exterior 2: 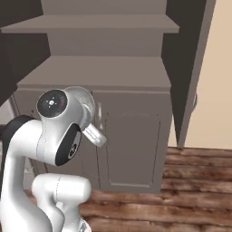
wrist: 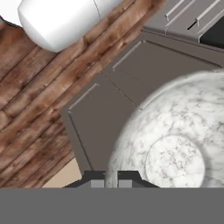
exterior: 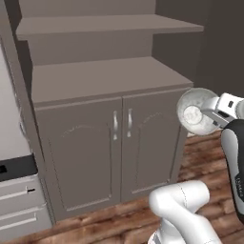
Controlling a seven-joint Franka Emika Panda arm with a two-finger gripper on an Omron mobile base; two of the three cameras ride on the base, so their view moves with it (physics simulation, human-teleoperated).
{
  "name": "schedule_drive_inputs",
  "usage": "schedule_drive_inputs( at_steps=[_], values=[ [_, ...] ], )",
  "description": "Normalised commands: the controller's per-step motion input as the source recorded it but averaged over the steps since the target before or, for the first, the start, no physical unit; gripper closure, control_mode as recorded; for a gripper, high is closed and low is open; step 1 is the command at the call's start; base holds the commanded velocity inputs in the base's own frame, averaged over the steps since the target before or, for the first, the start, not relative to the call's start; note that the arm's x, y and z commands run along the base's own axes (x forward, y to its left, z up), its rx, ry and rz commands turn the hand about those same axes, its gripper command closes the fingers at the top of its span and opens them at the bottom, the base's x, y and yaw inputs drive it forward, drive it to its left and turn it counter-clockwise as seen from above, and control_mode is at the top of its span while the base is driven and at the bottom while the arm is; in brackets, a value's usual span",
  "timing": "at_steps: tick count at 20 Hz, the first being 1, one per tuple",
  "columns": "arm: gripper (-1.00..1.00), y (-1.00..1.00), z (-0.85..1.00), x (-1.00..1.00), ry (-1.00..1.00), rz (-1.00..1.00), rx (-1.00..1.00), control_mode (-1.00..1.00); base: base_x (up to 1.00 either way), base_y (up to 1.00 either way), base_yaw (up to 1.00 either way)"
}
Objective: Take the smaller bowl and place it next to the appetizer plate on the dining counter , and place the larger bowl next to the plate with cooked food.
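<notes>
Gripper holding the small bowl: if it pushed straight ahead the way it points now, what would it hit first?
Probably the grey cabinet doors, seen past the small bowl the gripper holds; depth is unclear.

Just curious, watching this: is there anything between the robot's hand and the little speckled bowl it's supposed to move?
No. The hand is already shut on the rim of the smaller bowl, holding it in the air, tipped on its side, in front of the grey cabinet. Nothing sits between them.
</notes>
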Motion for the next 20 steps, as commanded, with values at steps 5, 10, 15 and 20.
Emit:
schedule_drive_inputs(
  at_steps=[5, 10, 15, 20],
  values=[
    [1.0, 0.0, 0.0, 0.0, 0.0, 0.0, 0.0, 1.0, -0.22, -0.72, 0.07],
    [1.0, 0.0, 0.0, 0.0, 0.0, 0.0, 0.0, 1.0, -0.16, -0.72, 0.07],
    [1.0, 0.0, 0.0, 0.0, 0.0, 0.0, 0.0, 1.0, -0.37, -0.55, 0.09],
    [1.0, 0.0, 0.0, 0.0, 0.0, 0.0, 0.0, 1.0, -0.61, -0.09, 0.13]
  ],
)
